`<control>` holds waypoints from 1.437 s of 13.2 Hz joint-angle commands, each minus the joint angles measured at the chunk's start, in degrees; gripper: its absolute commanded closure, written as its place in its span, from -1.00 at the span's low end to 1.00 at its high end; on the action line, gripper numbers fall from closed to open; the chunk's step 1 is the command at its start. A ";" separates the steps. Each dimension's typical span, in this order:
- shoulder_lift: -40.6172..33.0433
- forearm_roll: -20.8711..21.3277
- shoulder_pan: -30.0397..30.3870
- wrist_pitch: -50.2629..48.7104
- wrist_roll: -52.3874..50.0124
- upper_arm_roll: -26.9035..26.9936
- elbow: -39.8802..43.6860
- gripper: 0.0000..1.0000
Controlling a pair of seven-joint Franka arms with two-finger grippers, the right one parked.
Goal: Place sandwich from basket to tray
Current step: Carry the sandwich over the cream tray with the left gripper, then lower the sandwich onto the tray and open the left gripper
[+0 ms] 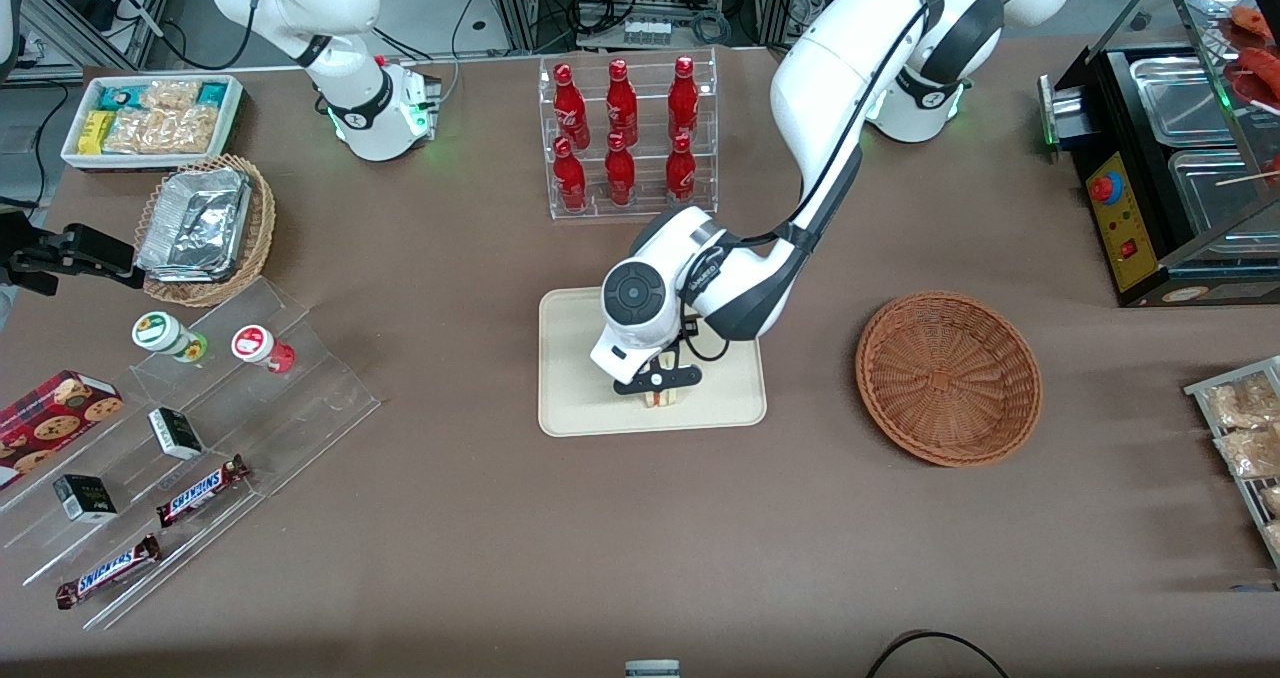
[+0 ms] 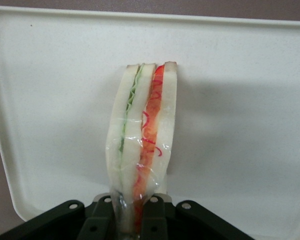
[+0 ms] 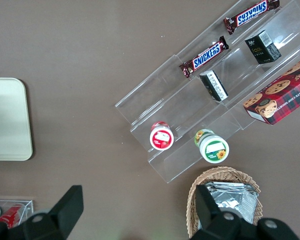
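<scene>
The sandwich (image 2: 142, 135), a plastic-wrapped wedge of pale bread with green and red filling stripes, is pinched at one end by my gripper (image 2: 132, 220), which is shut on it. In the front view the gripper (image 1: 660, 390) holds the sandwich (image 1: 660, 397) low over the cream tray (image 1: 570, 378), in the part of the tray nearest the front camera. Whether the sandwich touches the tray (image 2: 240, 100) I cannot tell. The reddish-brown wicker basket (image 1: 948, 376) sits empty beside the tray, toward the working arm's end of the table.
A clear rack of red bottles (image 1: 628, 136) stands farther from the camera than the tray. Toward the parked arm's end are acrylic steps with snacks (image 1: 190, 438), a foil-container basket (image 1: 205, 228) and a white snack bin (image 1: 152, 118). A black food warmer (image 1: 1170, 158) is at the working arm's end.
</scene>
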 commanded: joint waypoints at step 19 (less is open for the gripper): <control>-5.53 2.81 -2.47 -3.44 -3.66 0.48 0.61 -1.00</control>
